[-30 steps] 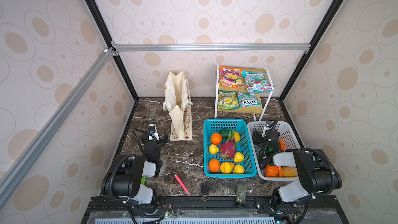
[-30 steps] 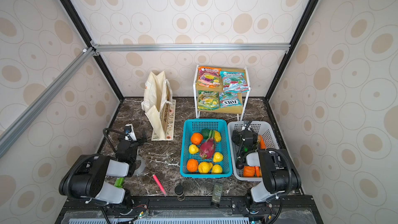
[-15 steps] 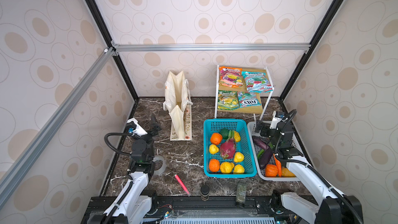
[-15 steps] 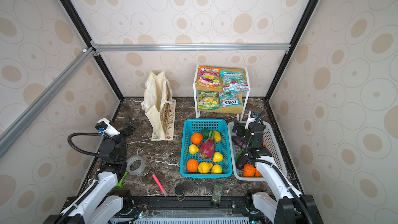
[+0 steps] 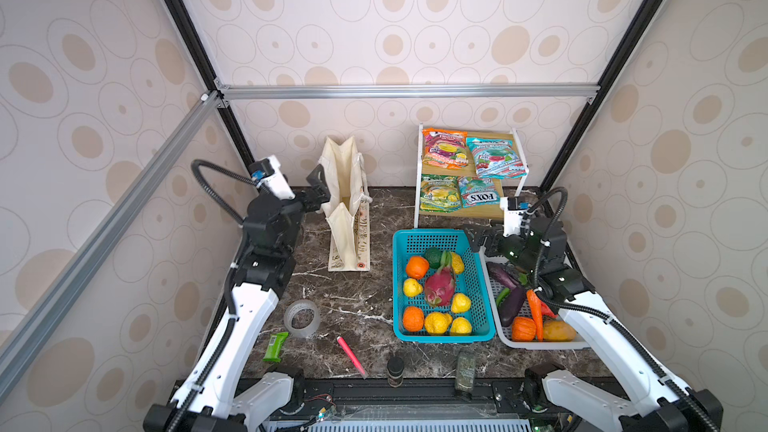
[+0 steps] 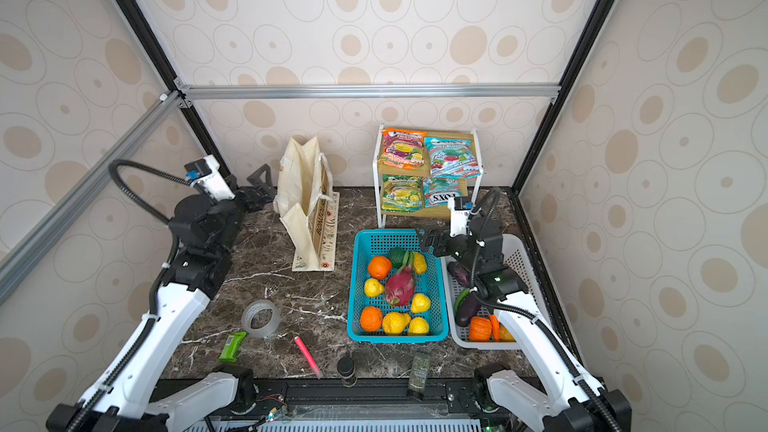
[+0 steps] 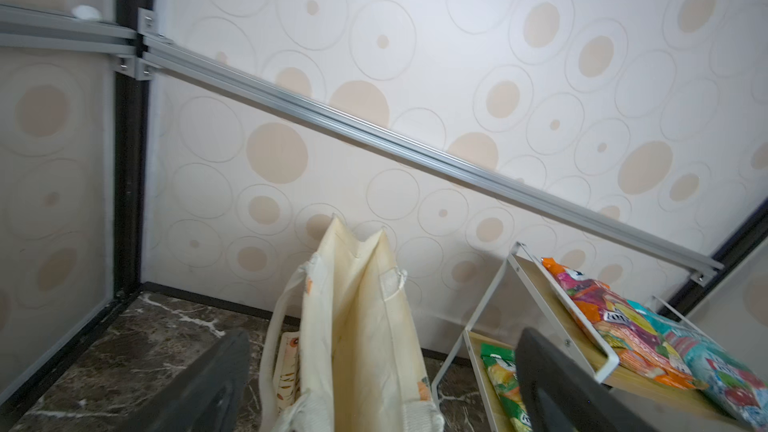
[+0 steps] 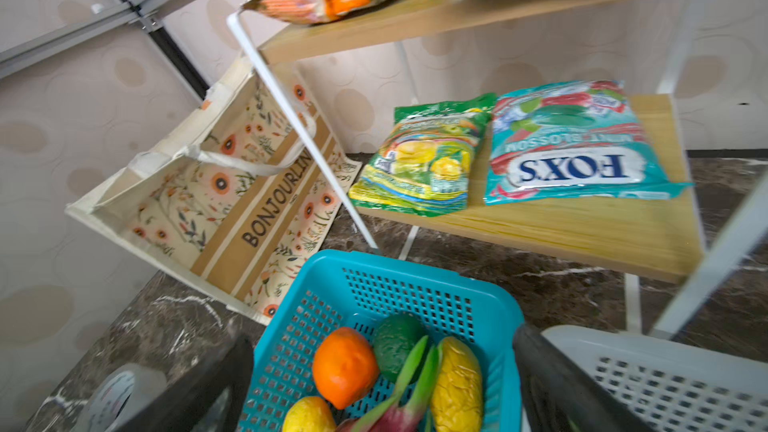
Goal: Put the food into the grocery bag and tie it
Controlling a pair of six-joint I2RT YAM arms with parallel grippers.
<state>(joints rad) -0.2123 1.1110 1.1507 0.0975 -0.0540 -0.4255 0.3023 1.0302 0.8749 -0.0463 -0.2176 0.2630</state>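
The cream grocery bag (image 5: 347, 201) (image 6: 307, 209) stands open at the back left, its printed side showing in the right wrist view (image 8: 232, 184). My left gripper (image 5: 320, 187) (image 6: 259, 187) is open just left of the bag's top, with nothing between its fingers; its wrist view looks across at the back wall, with the bag's mouth (image 7: 365, 326) low in the picture. The food is toy fruit such as a pink dragon fruit (image 5: 439, 286) in the turquoise basket (image 5: 432, 234), an eggplant (image 5: 512, 305) in the white basket (image 5: 540, 344), and candy packets (image 5: 444, 149) (image 8: 573, 147) on the shelf. My right gripper (image 5: 482, 238) (image 8: 376, 388) hangs open and empty over the turquoise basket's far right corner.
A white wire shelf rack (image 5: 417, 184) stands behind the baskets. On the near table lie a tape roll (image 5: 302, 317), a green wrapped bar (image 5: 275, 346), a pink pen (image 5: 351, 353) and two dark jars (image 5: 395, 369). Patterned walls enclose three sides.
Both arms have unfolded from low at the front and reached toward the back. The left gripper came up beside the bag, the right over the baskets' far end. Both stayed open.
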